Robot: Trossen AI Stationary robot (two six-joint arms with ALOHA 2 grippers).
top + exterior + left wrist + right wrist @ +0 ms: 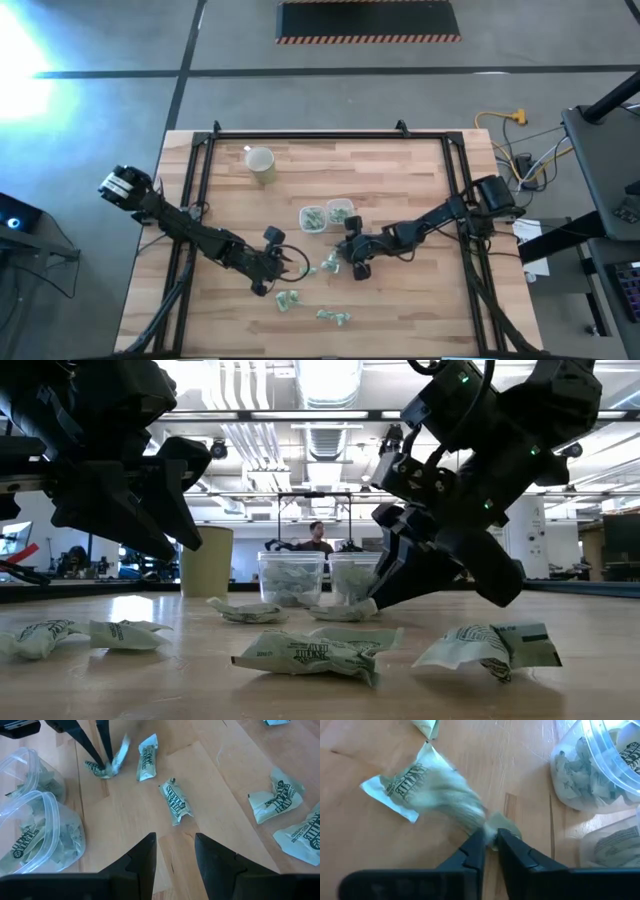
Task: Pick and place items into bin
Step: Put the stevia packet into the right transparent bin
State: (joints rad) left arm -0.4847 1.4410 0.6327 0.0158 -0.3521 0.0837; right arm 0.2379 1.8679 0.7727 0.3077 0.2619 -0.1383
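One green-and-white packet on the desk, pinched at its end by the right gripper, fingers nearly together. Next: lift, carry to the clear bins. Left gripper hovers nearby, fingers apart, empty.

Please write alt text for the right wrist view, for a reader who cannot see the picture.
The right gripper has its two dark fingers closed on the end of a pale green-and-white wrapped packet, blurred, lying on the wooden table. Beside it stand two clear plastic tubs holding more such packets.
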